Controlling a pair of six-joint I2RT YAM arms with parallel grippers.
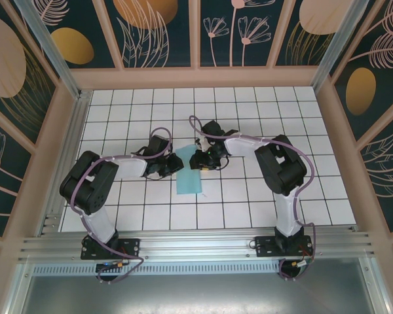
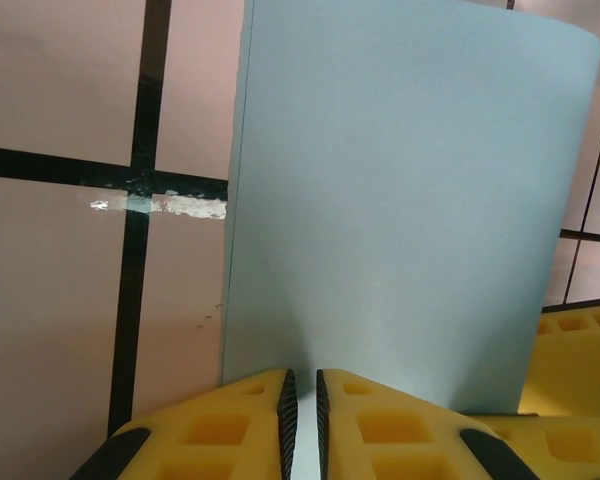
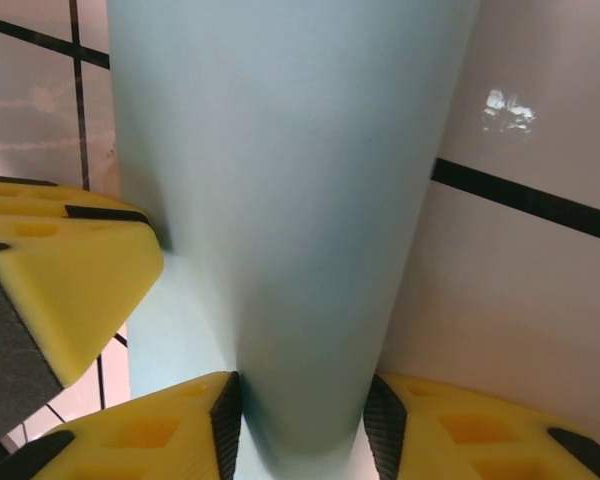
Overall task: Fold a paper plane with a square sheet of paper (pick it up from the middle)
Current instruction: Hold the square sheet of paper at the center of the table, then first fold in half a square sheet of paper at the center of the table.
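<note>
**First fold in progress.** The square sheet of paper (image 1: 188, 178) lay near the middle of the white grid-tiled table (image 1: 262, 203), bent over on itself into a narrow strip. From the right wrist we saw its bend (image 3: 290, 180) as rounded, not creased. The left gripper (image 2: 306, 420), just left of the sheet, had its pads almost together, closing on the paper. The right gripper (image 3: 302, 425), at the sheet's far right, stood with its jaws partway apart and the rounded bend filling the gap. We judged the task early: the centre crease was not yet flattened, and no nose or wing folds were visible.
</note>
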